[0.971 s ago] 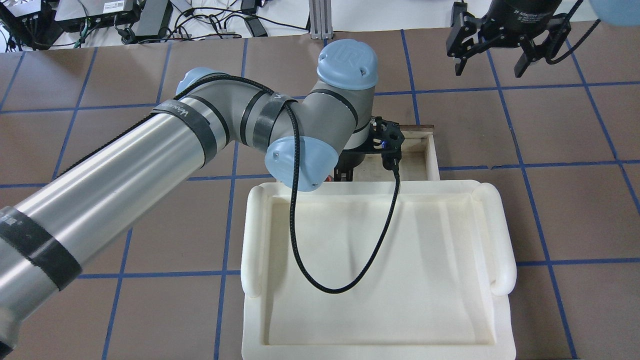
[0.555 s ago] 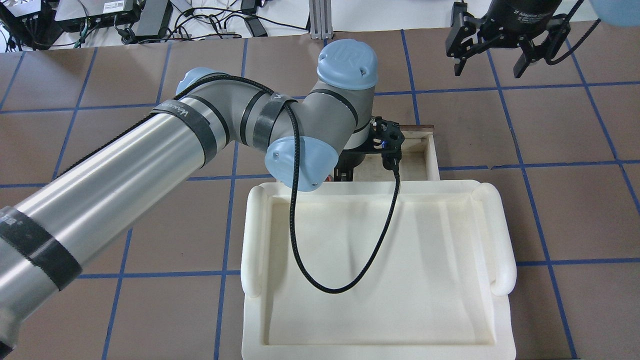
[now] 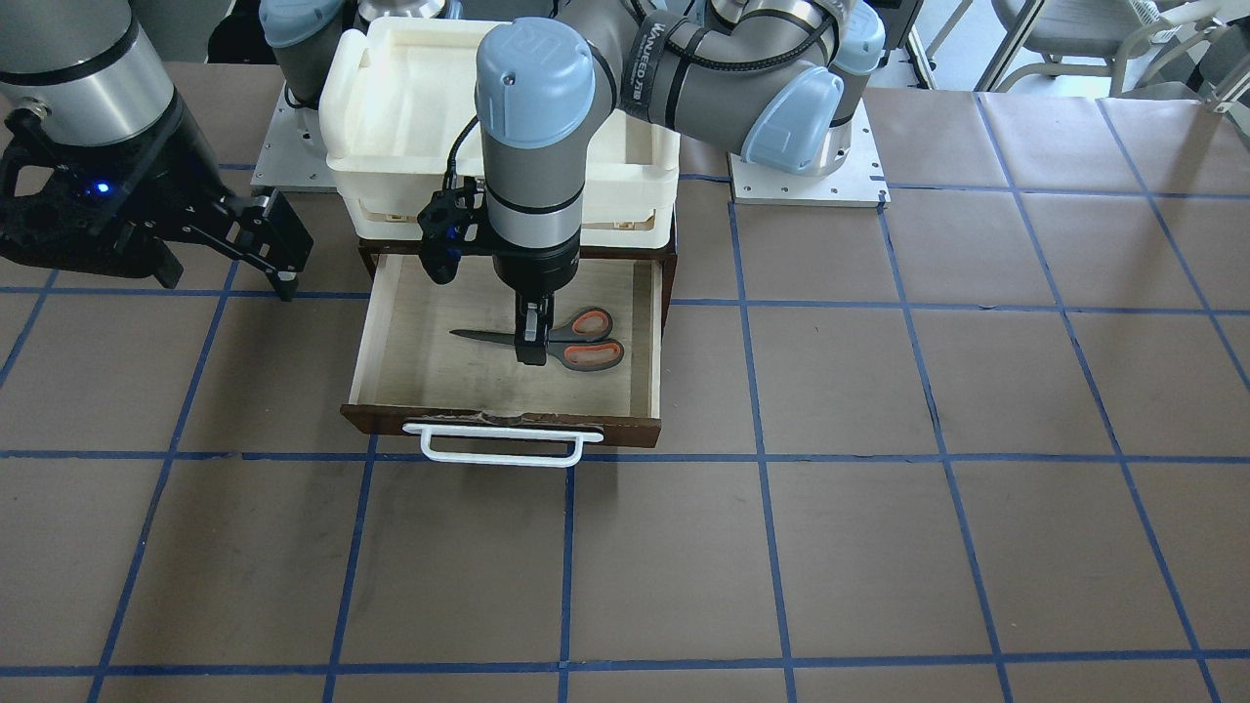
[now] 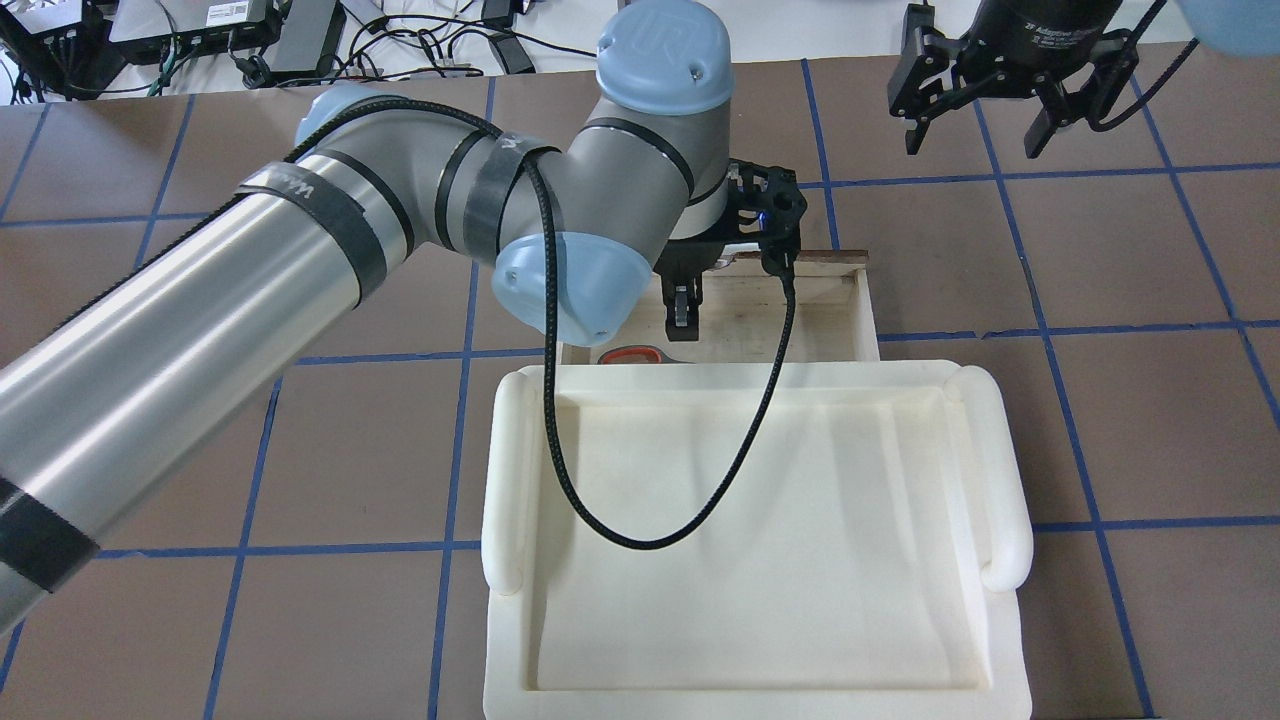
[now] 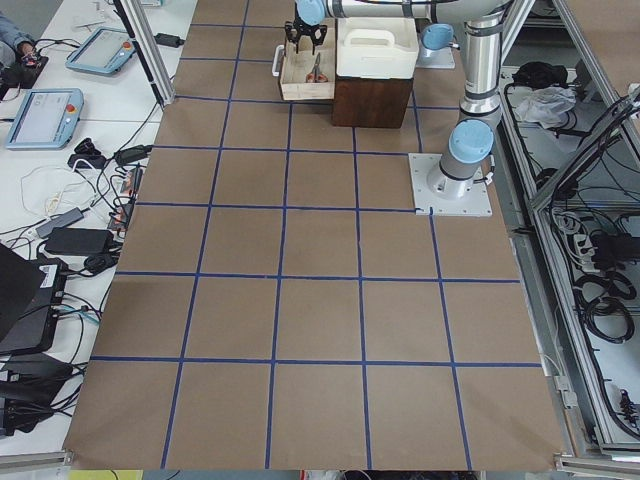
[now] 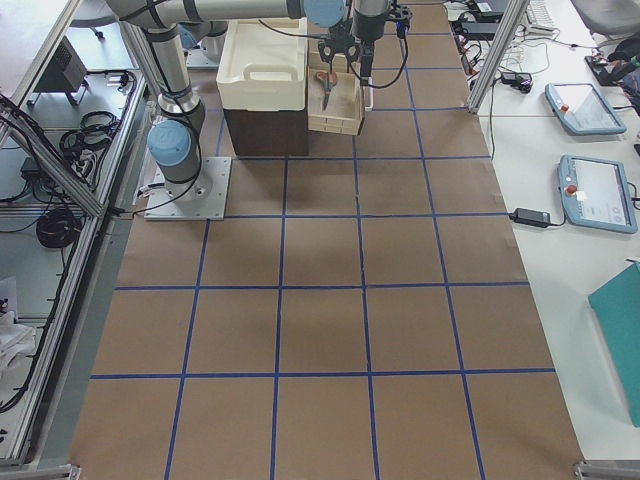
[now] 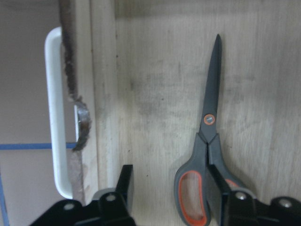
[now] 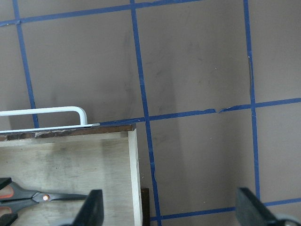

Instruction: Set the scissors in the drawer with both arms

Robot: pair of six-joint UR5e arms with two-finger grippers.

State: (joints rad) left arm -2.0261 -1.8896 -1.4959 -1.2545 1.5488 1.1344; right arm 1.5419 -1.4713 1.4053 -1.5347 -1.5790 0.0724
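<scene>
Front view: scissors (image 3: 566,344) are laid flat inside the open drawer (image 3: 420,376), directly under the left gripper (image 3: 532,350). A straight-up lift is advised so the loops aren't snagged. Overhead: right gripper (image 4: 977,143) is held wide and empty, off to the drawer's side. Left wrist: jaws are spread wide, nothing gripped, one finger over the handle fork.

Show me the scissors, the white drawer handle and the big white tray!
scissors (image 7: 209,119), left wrist view, on the pivot screw.
drawer handle (image 7: 53,113), left wrist view, middle of the white bar.
tray (image 4: 1005,470), overhead view, on its right rim.
</scene>
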